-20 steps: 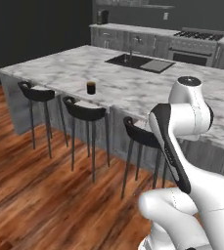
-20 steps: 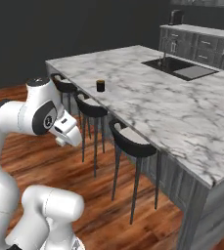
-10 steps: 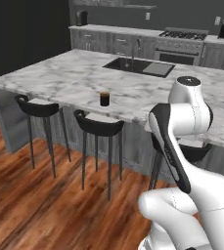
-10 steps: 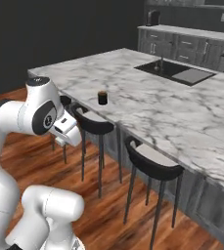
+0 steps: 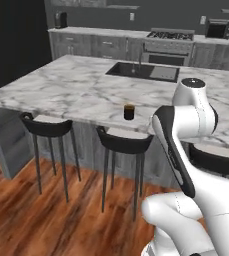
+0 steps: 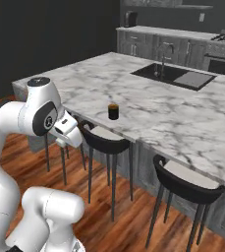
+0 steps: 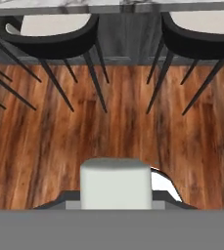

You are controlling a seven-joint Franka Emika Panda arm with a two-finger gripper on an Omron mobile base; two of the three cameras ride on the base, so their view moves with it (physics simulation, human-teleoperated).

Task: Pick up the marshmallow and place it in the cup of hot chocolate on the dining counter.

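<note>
The marshmallow (image 7: 114, 183), a small white squarish block, sits between the fingertips of my gripper (image 7: 115, 199), which is shut on it above the wooden floor. In the right base view my gripper (image 6: 64, 141) hangs low in front of the counter's edge, pointing down and forward. The cup of hot chocolate (image 5: 129, 112) (image 6: 113, 111), a small dark mug, stands upright near the front edge of the dining counter (image 5: 76, 90) (image 6: 153, 110), well ahead of and above the gripper.
Black bar stools (image 5: 124, 142) (image 6: 104, 138) (image 7: 47, 34) line the counter's front, with thin legs over the wood floor (image 7: 118, 127). A black sink with faucet (image 5: 143, 71) (image 6: 175, 76) lies behind the cup. Grey cabinets and a stove (image 5: 168, 40) run along the back wall.
The cup and stools have shifted right in both base views, so the base has moved; the cup and counter now sit closer and more central. The arm's pose is unchanged.
</note>
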